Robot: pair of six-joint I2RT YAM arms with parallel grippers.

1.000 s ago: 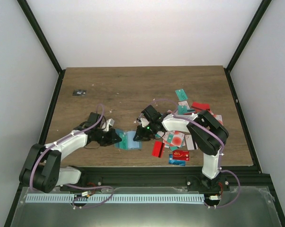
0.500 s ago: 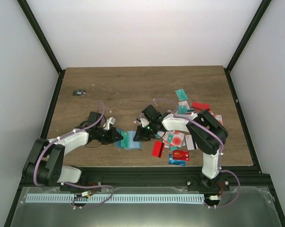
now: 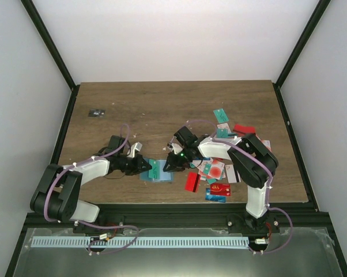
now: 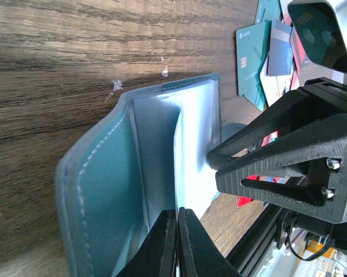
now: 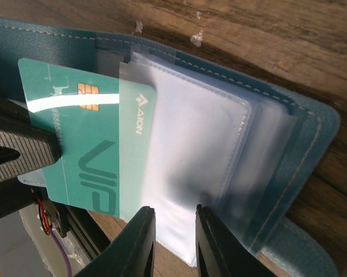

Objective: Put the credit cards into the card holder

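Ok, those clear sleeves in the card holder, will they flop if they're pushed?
Probably floppy: the clear sleeves look thin, fanning and curling unevenly inside the card holder. Likely slippery too, given their glossy sheen. The teal card tucked partly behind one should stiffen that spot somewhat.

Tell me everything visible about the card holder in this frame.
The card holder lies open on the table near its front edge, between the two arms. Its cover is teal and leather-like with light stitching, and clear plastic sleeves fan out inside. A teal card sits partly slid into one sleeve. The left fingers are shut on the teal card's edge; the right fingers hover open over the sleeves.
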